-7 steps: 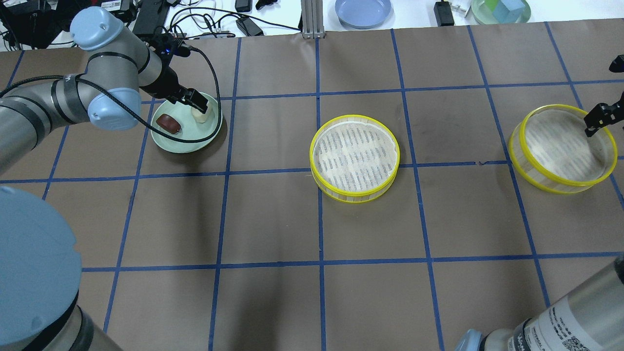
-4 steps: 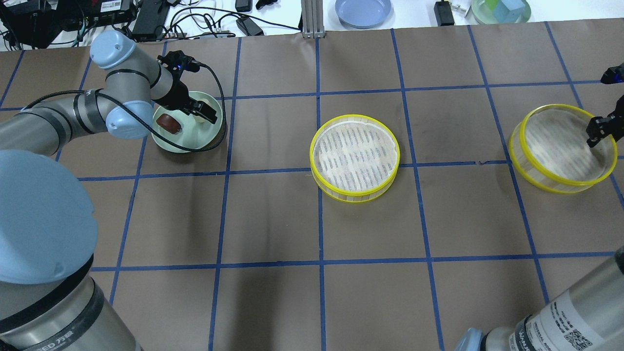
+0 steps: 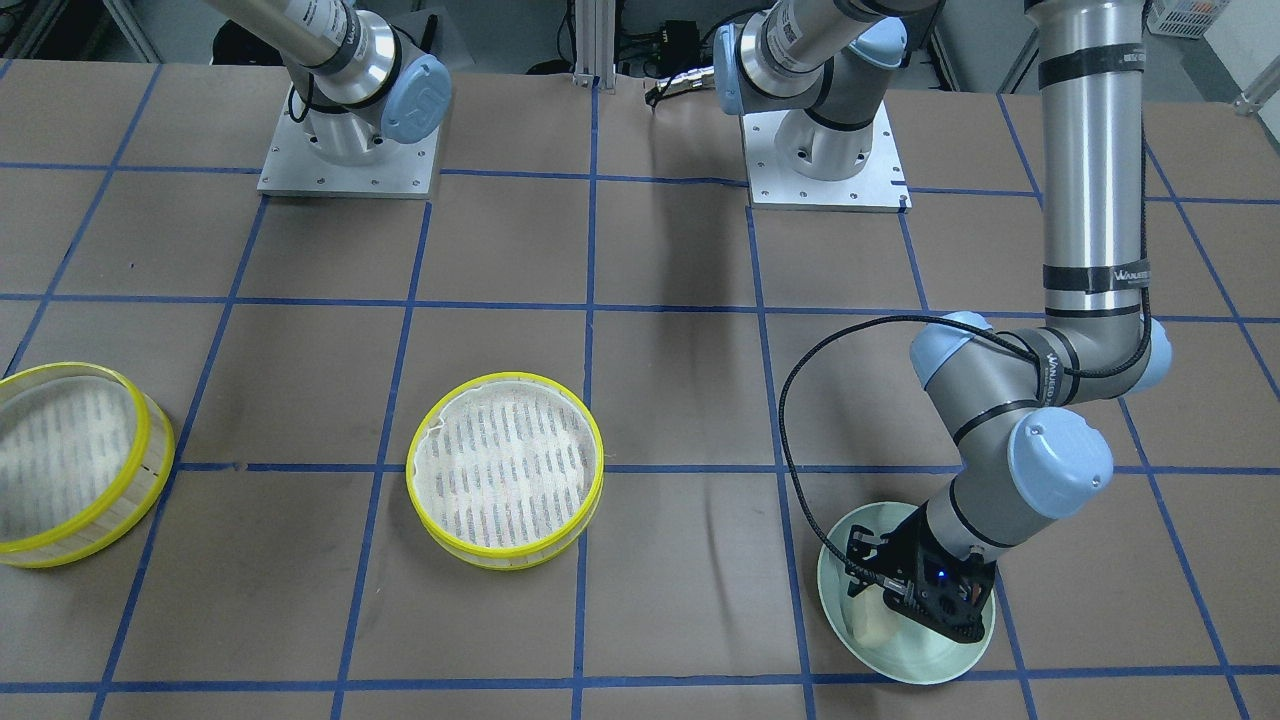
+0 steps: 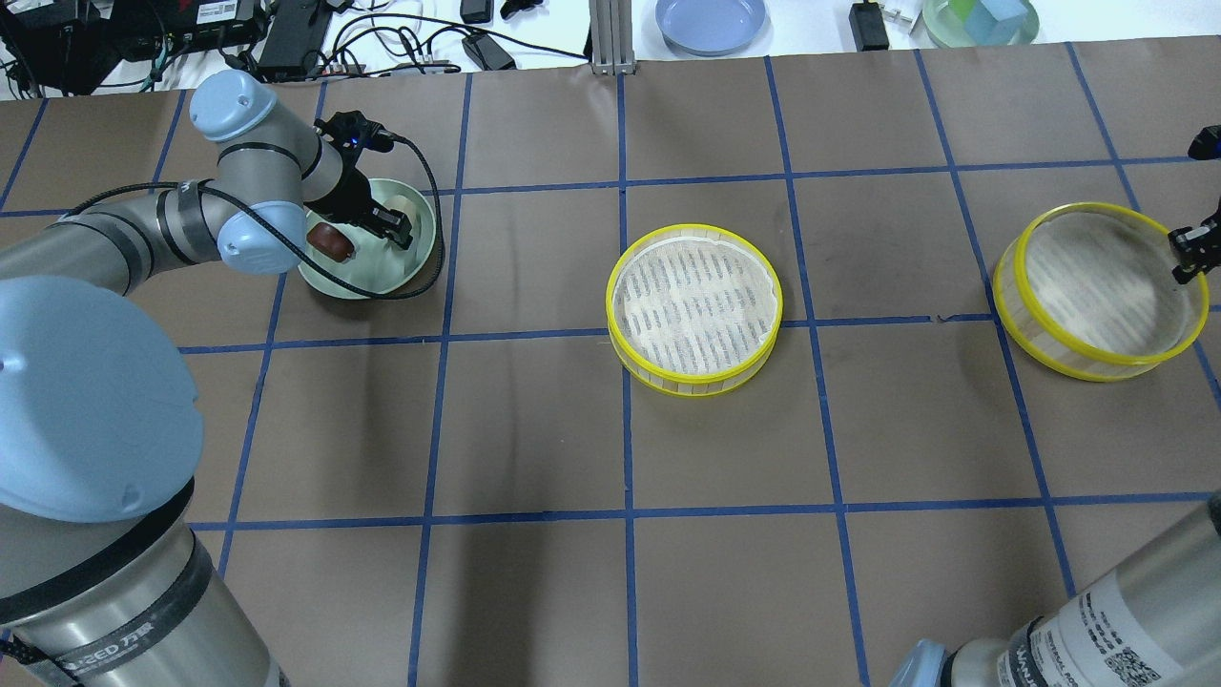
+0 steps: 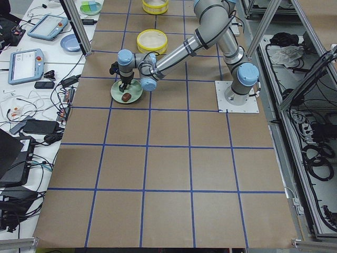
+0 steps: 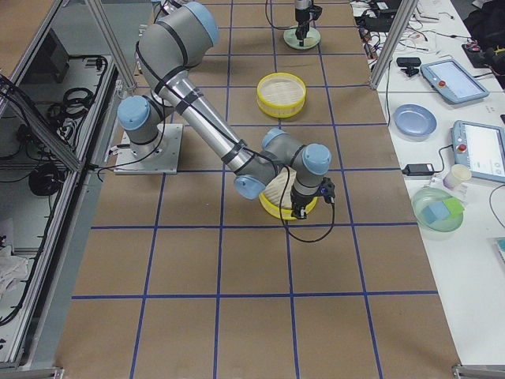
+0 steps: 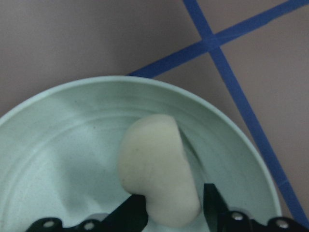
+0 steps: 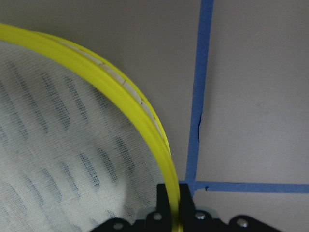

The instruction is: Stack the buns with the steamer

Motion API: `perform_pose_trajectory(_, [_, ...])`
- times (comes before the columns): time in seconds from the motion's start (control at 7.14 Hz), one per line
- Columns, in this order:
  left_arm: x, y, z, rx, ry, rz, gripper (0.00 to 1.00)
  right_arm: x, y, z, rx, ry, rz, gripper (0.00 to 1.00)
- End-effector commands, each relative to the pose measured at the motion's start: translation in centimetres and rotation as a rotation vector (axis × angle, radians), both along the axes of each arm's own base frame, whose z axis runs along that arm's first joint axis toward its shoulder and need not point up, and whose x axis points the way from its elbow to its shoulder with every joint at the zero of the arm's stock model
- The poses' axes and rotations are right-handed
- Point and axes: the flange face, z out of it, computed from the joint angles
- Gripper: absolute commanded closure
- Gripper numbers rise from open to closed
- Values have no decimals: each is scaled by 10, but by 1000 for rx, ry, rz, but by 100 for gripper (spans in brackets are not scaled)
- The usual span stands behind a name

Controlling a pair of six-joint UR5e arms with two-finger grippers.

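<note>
The cream bun and the dark brown bun lie on a pale green plate at the far left. My left gripper is down in the plate, its fingers against both sides of the cream bun; in the front view it covers only part of that bun. One steamer tray sits flat at the table's middle. My right gripper is shut on the yellow rim of the second tray, which sits flat at the far right.
A blue plate and a green dish with blocks stand beyond the table's far edge, among cables and power bricks. A metal post stands at the back middle.
My left arm has swung its wrist round over the plate and the gripper has settled onto the cream bun. My right gripper has closed on the rim of the right tray, and the tray has hardly moved.
</note>
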Motion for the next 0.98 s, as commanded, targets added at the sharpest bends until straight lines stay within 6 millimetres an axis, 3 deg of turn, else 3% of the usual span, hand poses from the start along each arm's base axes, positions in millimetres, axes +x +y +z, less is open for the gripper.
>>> perform_pose_trajectory(0.0, [3, -5, 27, -34, -30, 19, 100, 3, 3, 36, -50, 28, -40, 100])
perform_pose_trajectory(0.14, [1, -3, 50, -47, -21, 92, 100, 6, 5, 52, -68, 44, -45, 100])
perform_pose_trajectory(0.28, [-16, 3, 77, -58, -6, 154, 100, 17, 11, 73, -67, 42, -87, 100])
perform_pose_trajectory(0.42, [-45, 13, 106, -58, 26, 231, 100, 27, 19, 81, -33, 10, -165, 100])
perform_pose_trajectory(0.7, [-155, 41, 143, -72, 85, 286, 100, 33, 20, 93, -47, 19, -169, 100])
perform_pose_trajectory(0.84, [-201, 56, 140, -38, 138, 339, 100, 43, 15, 95, -50, 22, -160, 100])
